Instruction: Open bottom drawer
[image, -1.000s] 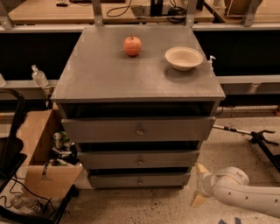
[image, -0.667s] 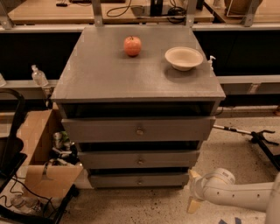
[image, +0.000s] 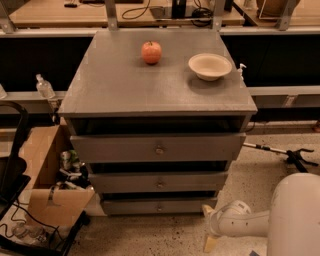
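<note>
Grey bottom drawer (image: 130, 206) sits lowest in the cabinet (image: 150, 87), just left of the gripper (image: 208, 226). Its two fingers are spread apart, holding nothing. The white arm (image: 247, 223) reaches in low from the right.

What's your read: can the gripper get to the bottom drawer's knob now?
Probably yes. The gripper hangs low beside the bottom drawer, off its right end, jaws apart; nothing stands between it and the knob.

Dim warm light from above, drawer gaps (image: 157, 125) in deep shadow, pale tool (image: 207, 227) low rt not overexposed.
</note>
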